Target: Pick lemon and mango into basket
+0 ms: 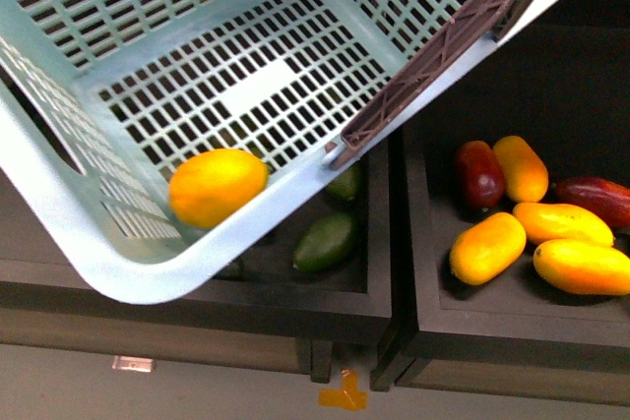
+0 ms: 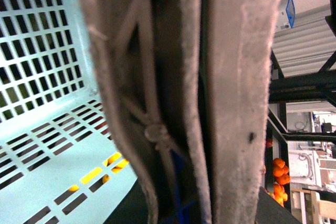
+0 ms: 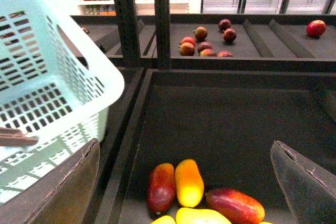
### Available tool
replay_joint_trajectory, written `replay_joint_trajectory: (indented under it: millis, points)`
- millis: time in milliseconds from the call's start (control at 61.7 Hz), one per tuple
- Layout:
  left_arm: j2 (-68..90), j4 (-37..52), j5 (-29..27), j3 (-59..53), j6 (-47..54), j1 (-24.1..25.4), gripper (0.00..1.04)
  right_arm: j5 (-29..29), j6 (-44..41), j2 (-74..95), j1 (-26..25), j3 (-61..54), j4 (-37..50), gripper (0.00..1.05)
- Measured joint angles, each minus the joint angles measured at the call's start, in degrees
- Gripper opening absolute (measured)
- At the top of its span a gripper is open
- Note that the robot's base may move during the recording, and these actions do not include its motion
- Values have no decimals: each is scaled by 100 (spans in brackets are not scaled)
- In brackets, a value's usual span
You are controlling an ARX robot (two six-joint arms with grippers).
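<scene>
The light blue-green basket (image 1: 128, 282) hangs tilted over the left bin, its brown handle (image 1: 443, 46) at the upper right. The yellow-orange lemon (image 1: 217, 187) lies in its low corner. My left gripper (image 2: 178, 182) is shut on the basket's handle (image 2: 155, 132), and the slotted wall (image 2: 47, 51) shows beside it. My right gripper (image 3: 185, 150) is open and empty above the right bin. Red-orange mangoes (image 3: 161, 187) (image 3: 235, 205) lie just below and between its fingers (image 3: 58, 192), among yellow ones (image 3: 189, 182). In the front view a red mango (image 1: 479, 174) lies at the bin's left.
Several yellow-orange mangoes (image 1: 487, 248) fill the right bin. Dark green fruits (image 1: 325, 240) lie in the left bin under the basket. A dark divider wall (image 1: 399, 243) separates the bins. Apples (image 3: 205, 45) sit on a far shelf and oranges (image 2: 278, 171) on a distant one.
</scene>
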Motion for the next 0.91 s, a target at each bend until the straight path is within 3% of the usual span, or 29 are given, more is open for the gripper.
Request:
replay_joint_trajectory:
  millis: [65, 178, 243, 389, 649, 908]
  points:
    - [-9, 0, -20, 2, 94, -2, 17, 125, 173, 39, 0, 66, -247, 96]
    - [-4, -4, 114, 0, -15, -31, 17, 669, 1923, 774, -479, 1493, -3598, 96]
    - [-7, -4, 173, 0, -35, -76, 17, 560, 2848, 1565, -946, 2083, -4730, 96]
    - [-7, -4, 219, 2, -22, -116, 17, 586, 4063, 4360, -1596, 3480, -4181, 96]
    - [-7, -4, 140, 2, -59, -107, 17, 599, 5066, 6861, -1419, 5368, -4299, 96]
    - [-7, -4, 181, 2, -46, -101, 17, 629, 5744, 8146, -1266, 6712, -4579, 96]
